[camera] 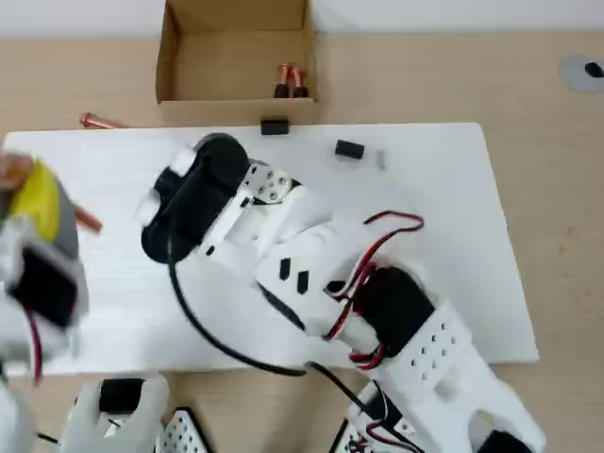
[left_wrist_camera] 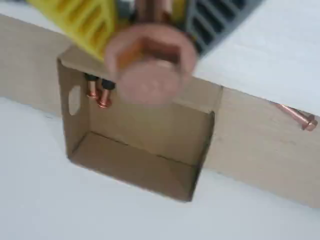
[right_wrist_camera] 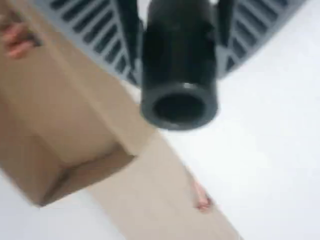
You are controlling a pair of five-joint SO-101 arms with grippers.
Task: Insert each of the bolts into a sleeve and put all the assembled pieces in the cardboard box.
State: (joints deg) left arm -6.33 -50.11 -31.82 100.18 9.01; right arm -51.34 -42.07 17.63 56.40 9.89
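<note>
My left claw, with one ribbed yellow finger and one grey, is clamped on a copper bolt with a flanged hex head. It sits over the left edge of the white sheet, and the shank is mostly hidden. A loose bolt lies on the wooden bench. My right claw grips a matte black tubular sleeve, bore showing. The open cardboard box holds two assembled pieces in its near right corner. One spare sleeve lies just before the box, and a second spare sleeve lies farther right. Beside that is a small grey item I can't identify.
</note>
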